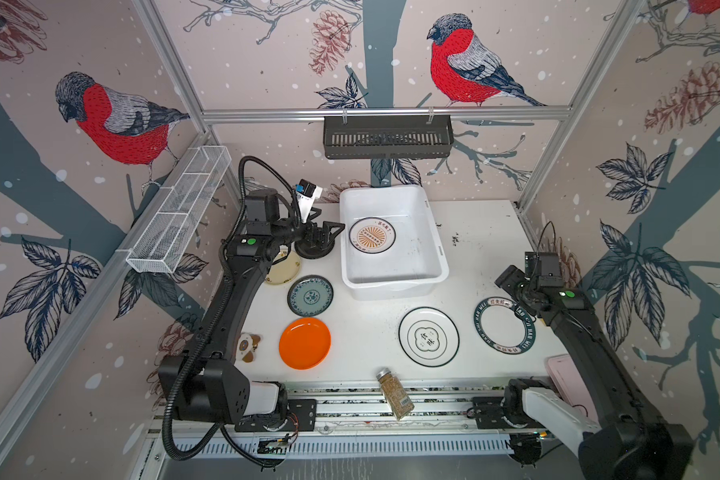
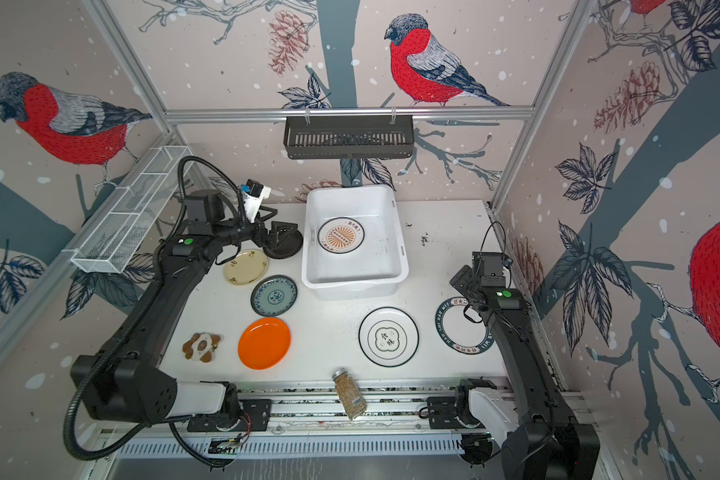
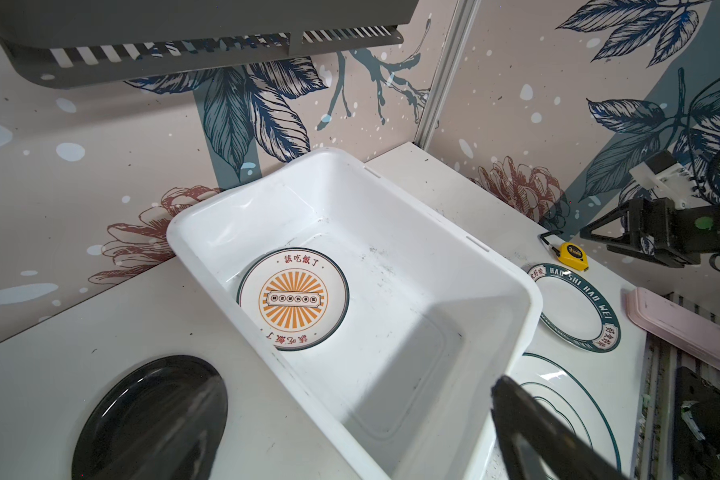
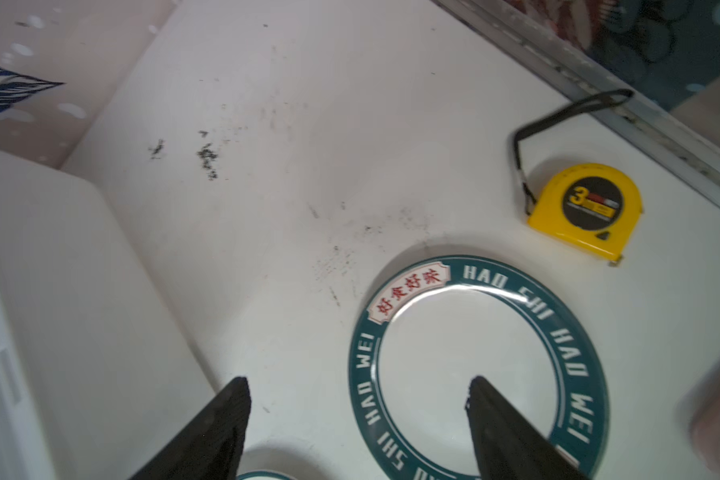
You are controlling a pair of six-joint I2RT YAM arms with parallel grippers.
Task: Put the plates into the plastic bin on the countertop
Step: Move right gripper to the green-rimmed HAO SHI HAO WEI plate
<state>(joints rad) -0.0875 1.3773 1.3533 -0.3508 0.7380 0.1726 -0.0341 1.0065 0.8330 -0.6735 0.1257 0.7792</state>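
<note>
The white plastic bin stands at the back of the countertop and holds the orange-sunburst plate. My left gripper is open and empty, above the black plate, just left of the bin. Cream, teal-patterned and orange plates lie in a row on the left. The black-rimmed white plate and the lettered-rim plate lie on the right. My right gripper hangs open and empty over the lettered plate's edge.
A yellow tape measure lies beside the lettered plate near the right wall. A spice jar lies at the front edge, a pink tray at the front right, a brown-and-white toy at the front left. A black basket and a wire tray hang on the walls.
</note>
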